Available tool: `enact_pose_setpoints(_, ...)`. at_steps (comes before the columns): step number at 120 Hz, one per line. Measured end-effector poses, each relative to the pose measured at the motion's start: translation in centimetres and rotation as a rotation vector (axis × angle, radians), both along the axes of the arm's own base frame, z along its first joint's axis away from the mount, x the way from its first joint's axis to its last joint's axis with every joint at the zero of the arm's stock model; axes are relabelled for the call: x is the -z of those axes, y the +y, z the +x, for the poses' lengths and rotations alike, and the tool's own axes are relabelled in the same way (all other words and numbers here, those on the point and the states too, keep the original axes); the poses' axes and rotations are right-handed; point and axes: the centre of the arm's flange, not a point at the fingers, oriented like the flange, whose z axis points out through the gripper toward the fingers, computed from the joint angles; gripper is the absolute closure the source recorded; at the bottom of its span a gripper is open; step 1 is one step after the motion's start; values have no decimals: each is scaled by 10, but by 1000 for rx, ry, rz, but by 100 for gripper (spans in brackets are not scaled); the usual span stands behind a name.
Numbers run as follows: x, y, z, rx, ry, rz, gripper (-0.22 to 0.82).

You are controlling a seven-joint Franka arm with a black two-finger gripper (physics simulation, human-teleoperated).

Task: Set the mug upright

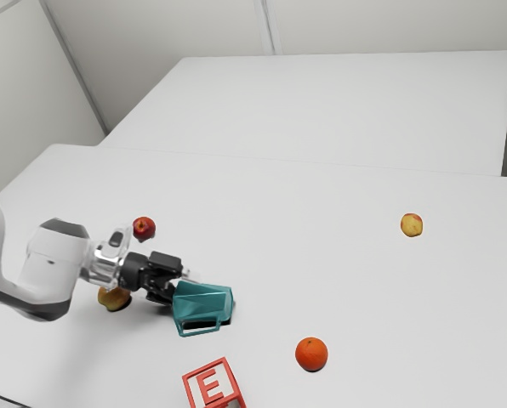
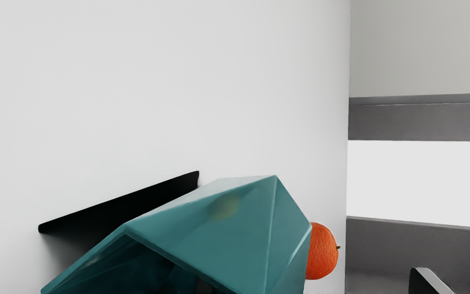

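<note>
The mug (image 1: 204,303) lies on its side at the gripper (image 1: 184,287), above or on the desk (image 1: 347,280); I can't settle whether it bears on the surface. I read my gripper as open: one fingertip (image 2: 426,281) stands clear of the mug's outer wall, and a dark bit within the mouth looks like the other, so nothing is squeezed.

I'd expect a light, rigid mug, its smooth flat facets apt to slide or pivot under a weak pinch, and perhaps chippable if knocked over hard. The wall near the rim seems my best hold, one finger inside and one outside, gripped firmly enough to swing the mouth upward.

From the exterior view I get the handle (image 1: 201,330), out on the side toward the red block (image 1: 210,385), and the base pointing away from the arm. The wrist view lets me look into the mouth, with the orange (image 2: 322,251) peeking past the mug.
</note>
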Motion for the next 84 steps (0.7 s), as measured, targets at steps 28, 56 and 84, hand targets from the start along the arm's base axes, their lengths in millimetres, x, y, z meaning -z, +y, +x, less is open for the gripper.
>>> enact_pose_setpoints(28,-3,-20,3,47,-21,-2,60)
enact_pose_setpoints(56,-15,-35,5,85,-55,-4,74)
enact_pose_setpoints(84,-102,-13,58,145,-232,118,77)
